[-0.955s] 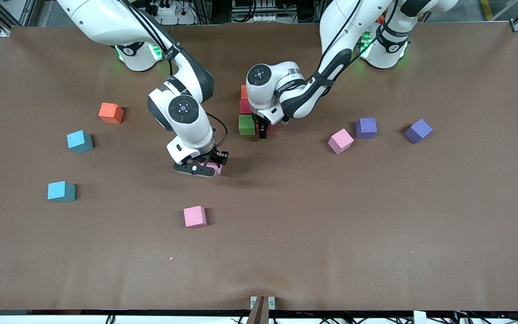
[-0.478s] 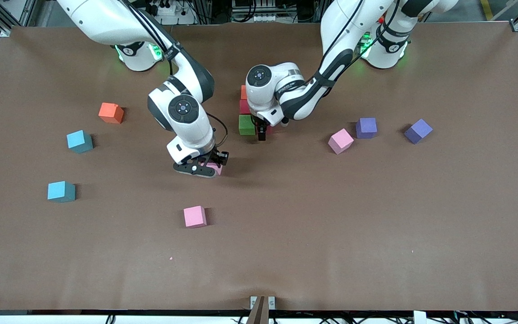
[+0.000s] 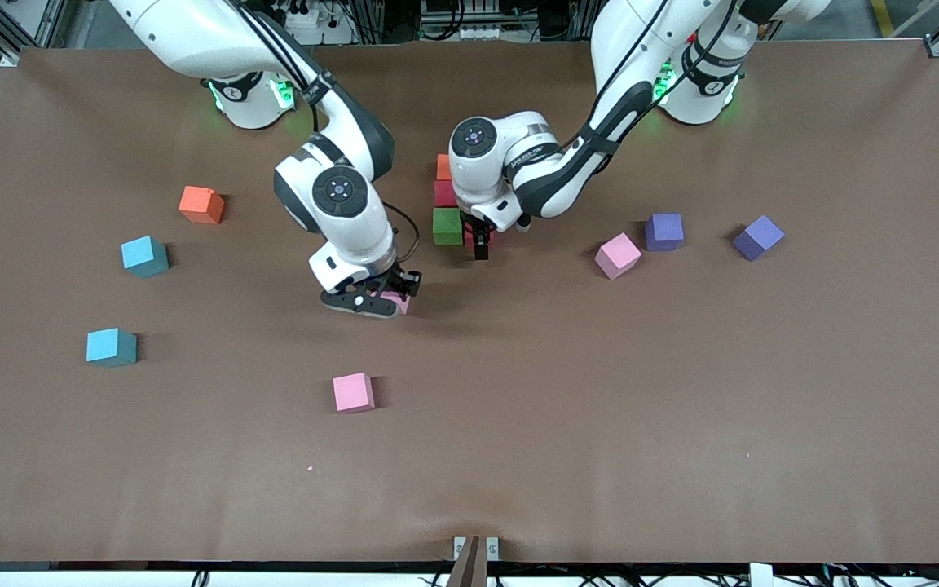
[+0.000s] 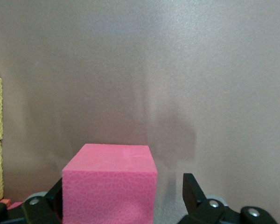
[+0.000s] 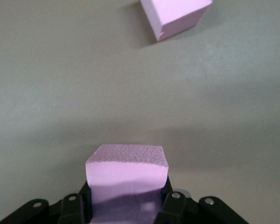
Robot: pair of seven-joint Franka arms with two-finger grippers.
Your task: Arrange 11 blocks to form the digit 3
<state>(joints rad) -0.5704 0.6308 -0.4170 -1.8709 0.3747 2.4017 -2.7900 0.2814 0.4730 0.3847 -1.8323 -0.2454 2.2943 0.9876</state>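
Brown mat [image 3: 681, 408]; right gripper [image 3: 372, 300] grips pink block [image 5: 127, 179]; left gripper [image 3: 479, 241] spread wide.

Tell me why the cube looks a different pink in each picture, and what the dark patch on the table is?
Right wrist view: the held pink cube looks pale lilac, a colour cast. Left wrist view: a red cube shows hot pink between the open left pincer fingers, soft grey shadow above it. Front view: the right pincer casts a dim shadow on the table.

Three pink blocks [image 3: 353, 392], two purple blocks [image 3: 664, 231], two light-blue cubes [image 3: 144, 256], two orange blocks [image 3: 201, 205], one green block [image 3: 447, 226]
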